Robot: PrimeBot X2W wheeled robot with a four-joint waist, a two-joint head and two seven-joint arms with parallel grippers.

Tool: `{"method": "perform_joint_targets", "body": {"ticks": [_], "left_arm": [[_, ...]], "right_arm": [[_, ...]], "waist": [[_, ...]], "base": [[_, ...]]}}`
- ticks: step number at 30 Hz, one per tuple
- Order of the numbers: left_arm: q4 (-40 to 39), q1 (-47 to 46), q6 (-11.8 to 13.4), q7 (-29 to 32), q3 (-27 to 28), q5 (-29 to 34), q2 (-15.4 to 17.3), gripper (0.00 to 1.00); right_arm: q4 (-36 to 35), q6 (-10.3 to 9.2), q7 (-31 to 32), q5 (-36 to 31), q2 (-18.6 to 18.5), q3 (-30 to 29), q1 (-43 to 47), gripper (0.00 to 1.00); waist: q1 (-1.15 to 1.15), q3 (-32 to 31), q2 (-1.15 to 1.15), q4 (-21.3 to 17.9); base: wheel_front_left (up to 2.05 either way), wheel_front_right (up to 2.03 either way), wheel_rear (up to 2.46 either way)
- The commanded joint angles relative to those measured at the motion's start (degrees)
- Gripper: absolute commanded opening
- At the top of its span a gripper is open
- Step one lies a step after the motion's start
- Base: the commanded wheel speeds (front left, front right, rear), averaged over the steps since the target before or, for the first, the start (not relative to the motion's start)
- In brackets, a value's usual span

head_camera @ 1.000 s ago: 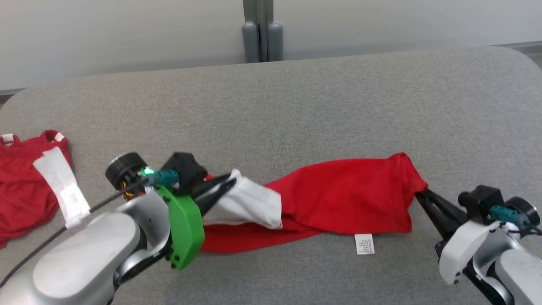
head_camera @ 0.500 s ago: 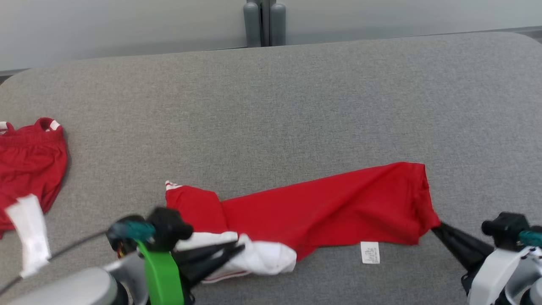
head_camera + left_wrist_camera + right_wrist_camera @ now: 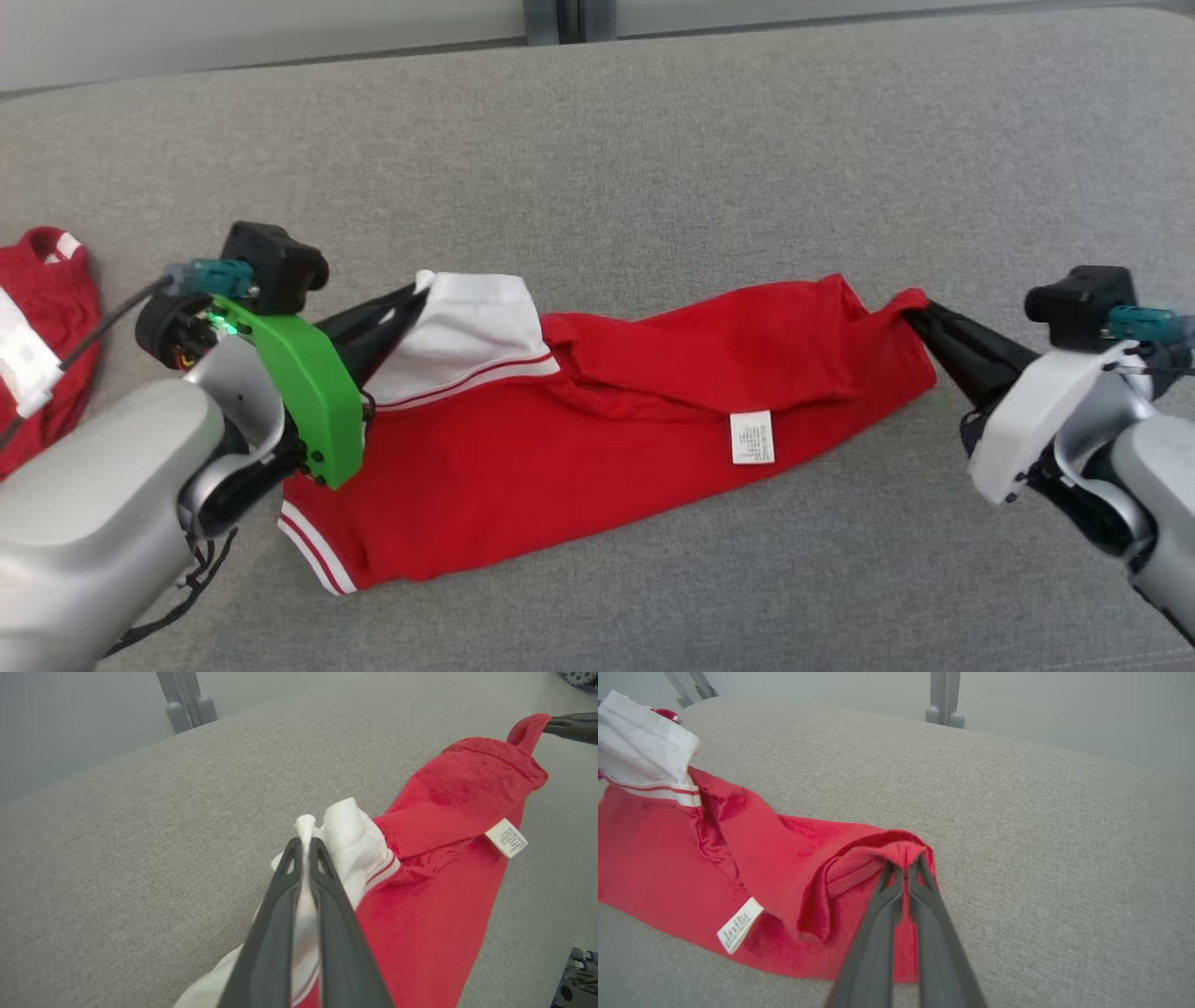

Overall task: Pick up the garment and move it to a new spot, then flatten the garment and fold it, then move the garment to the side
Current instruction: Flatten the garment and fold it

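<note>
Garment (image 3: pixel 560 467) light, limp, prob. slippery; L jaws pinch white hem (image 3: pixel 306 826) between tips, R jaws pinch red corner (image 3: pixel 903 851).

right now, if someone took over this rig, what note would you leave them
Left gripper: shut on the white end of the red garment.
Right gripper: shut on its opposite red end.
Garment: stretched between both grippers across the grey table, rumpled, top edge folded over, label showing. A second red garment lies at the table's left edge.
Done: both ends gripped.
Left: flatten, fold, move to the side.
</note>
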Motion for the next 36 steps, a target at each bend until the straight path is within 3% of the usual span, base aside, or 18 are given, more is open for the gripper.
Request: {"method": "perform_joint_targets", "body": {"ticks": [1, 7, 12, 17, 22, 26, 27, 28, 29, 36], "left_arm": [[0.64, -0.74, -0.08, -1.79, -1.22, -0.16, -0.49, 0.00], [-1.33, 2.37, -0.09, -8.34, -5.69, 3.14, 1.08, 0.00], [-6.12, 6.71, -0.09, -10.09, -6.40, 8.09, 3.32, 0.00], [-12.52, 11.32, -0.09, -12.55, -6.40, 8.15, 7.01, 0.00], [-22.84, 16.65, 2.63, -11.89, -6.44, 5.36, 12.05, 0.00], [-29.19, 18.92, 6.73, -12.24, -6.37, 6.59, 15.35, 0.00], [-30.04, 19.27, 7.39, -12.53, -6.37, 7.03, 15.50, 0.00], [-30.75, 19.75, 8.02, -13.12, -6.41, 7.34, 15.36, 0.00], [-31.00, 20.04, 8.41, -13.52, -6.42, 7.78, 15.14, 0.00], [-29.22, 21.61, 8.99, -14.20, -6.41, 10.95, 11.39, 0.00]], "right_arm": [[1.93, -0.09, -1.32, -0.15, 0.79, 2.05, -1.28, 0.00], [8.44, -0.08, -7.25, 1.88, 2.29, 10.50, -3.31, 0.00], [9.91, -0.09, -9.53, 4.07, -1.08, 15.62, -0.77, 0.00], [10.05, -0.09, -12.01, 5.18, -6.15, 15.29, 3.65, 0.00], [9.18, -0.09, -13.32, 6.24, -9.87, 13.75, 9.06, 0.00], [8.22, -0.09, -13.70, 7.41, -10.50, 11.09, 13.00, 0.00], [8.03, -0.09, -13.98, 7.79, -10.47, 10.11, 13.61, 0.05], [7.65, -0.09, -14.13, 8.12, -10.38, 9.10, 14.56, 0.73], [7.16, -0.09, -14.37, 8.34, -10.27, 8.26, 15.26, 1.00], [1.13, -0.08, -13.22, 8.02, -13.14, -0.16, 17.29, 1.00]], "waist": [[0.00, 2.88, 0.00, -1.41], [0.00, 4.32, 0.00, -1.15], [0.00, 3.93, 0.00, 0.65], [0.00, 2.56, 0.00, 1.71], [0.00, 0.81, 0.00, 2.35], [0.00, 0.34, 0.00, 2.90], [0.00, 0.27, 0.00, 3.06], [0.00, 0.17, 0.00, 3.30], [0.00, 0.11, 0.00, 3.39], [0.00, -0.42, 0.00, 4.10]], "base": [[0.00, 0.00, 0.00], [0.00, 0.00, 0.00], [0.00, 0.00, 0.00], [0.00, 0.00, 0.00], [0.00, 0.00, 0.00], [0.00, 0.00, 0.00], [0.00, 0.00, 0.00], [0.00, 0.00, 0.00], [0.00, 0.00, 0.00], [0.00, 0.00, 0.00]]}}
